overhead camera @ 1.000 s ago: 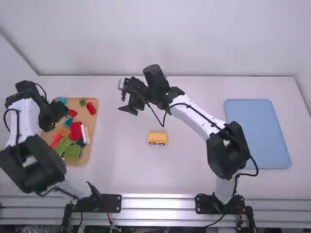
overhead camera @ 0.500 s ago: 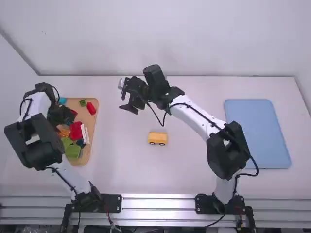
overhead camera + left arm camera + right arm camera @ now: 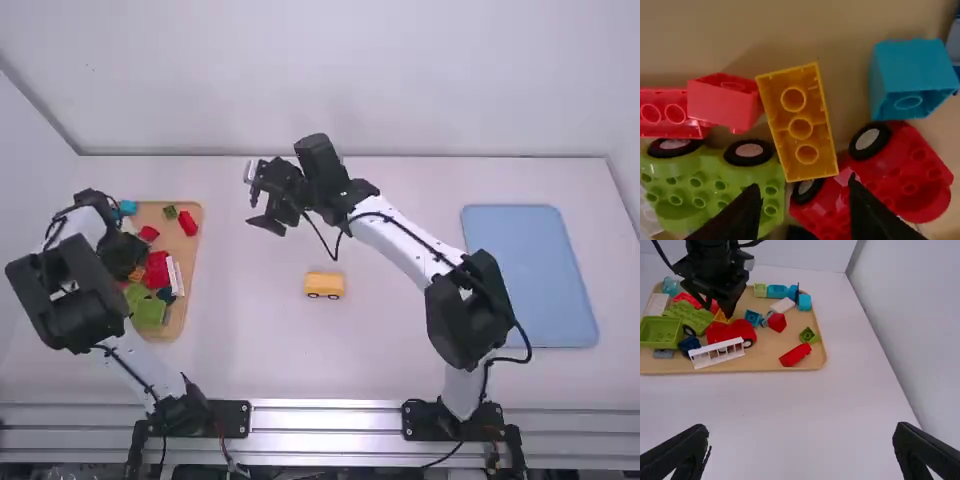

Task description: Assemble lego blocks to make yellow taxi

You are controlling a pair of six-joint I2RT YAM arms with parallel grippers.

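A yellow car block (image 3: 324, 285) with wheels stands on the table between the arms. Over the tray of blocks hangs my left gripper (image 3: 130, 270). In the left wrist view, my left gripper (image 3: 805, 195) is open, and a yellow-orange block (image 3: 802, 125) lies with its hollow underside up just beyond its fingertips, ungripped. The same orange block (image 3: 721, 317) shows in the right wrist view beneath the left gripper. My right gripper (image 3: 262, 222) is held above the table left of the middle; in the right wrist view, this gripper (image 3: 801, 432) is wide open and holds nothing.
The wooden tray (image 3: 180, 322) at the left holds several red, green, blue and white pieces. Red and green wheeled bases (image 3: 705, 180) crowd around the orange block. A blue tray (image 3: 530, 280) lies at the right.
My left arm has swung right and gone down over the wooden tray, its gripper now around the orange block's area. My right arm and the yellow car block have kept still.
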